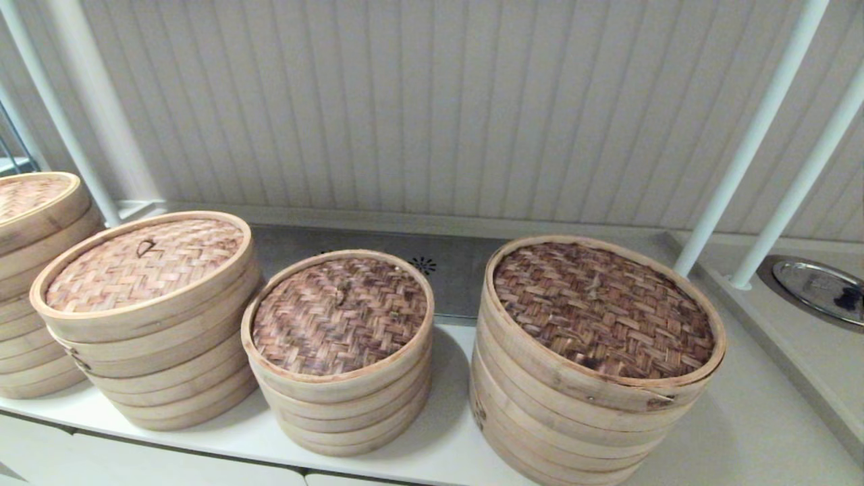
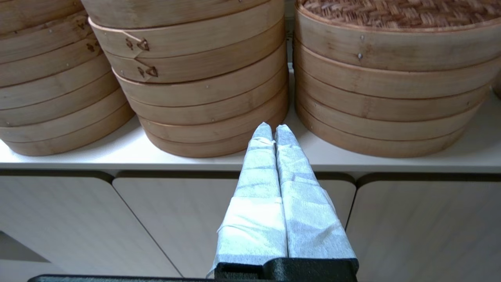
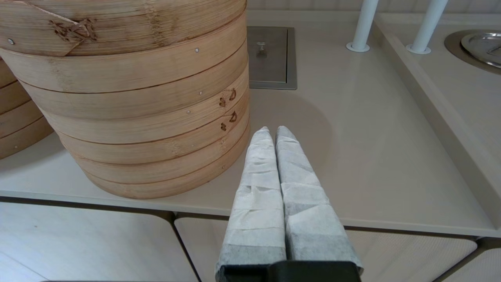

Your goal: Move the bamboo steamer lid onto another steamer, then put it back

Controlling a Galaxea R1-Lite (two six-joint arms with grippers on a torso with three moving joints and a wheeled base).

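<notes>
Head cam: four steamer stacks in a row on the white bench (image 1: 432, 466). The bamboo steamer lid (image 1: 339, 314), mottled brown herringbone w/ a small loop handle, sits flat on the smallest stack (image 1: 344, 405), roughly at 7 o'clock from frame centre. Another steamer (image 1: 158, 324), mid-sized w/ the pale tan woven lid, stands just beside it at 9 o'clock, sides nearly touching. The widest steamer (image 1: 580, 405) w/ the darkest weave is at 3 o'clock of the small stack, a bit apart. A fourth stack (image 1: 27, 283) is cut off by the frame edge at far 9 o'clock, tucked against the tan-lidded one. A metal dish (image 1: 820, 287) is sunk into a side counter at 3 o'clock, past two white poles (image 1: 749, 145).

Neither arm shows in the head cam. Left pincer (image 2: 273, 129): wrapped fingers (image 2: 256, 176) pressed together, nothing between them, held low in front of the bench edge, aimed at the gap between the tan-lidded and smallest stacks. Right pincer (image 3: 273, 131): also closed together, empty, low at the bench front just beside the widest steamer's base.
</notes>
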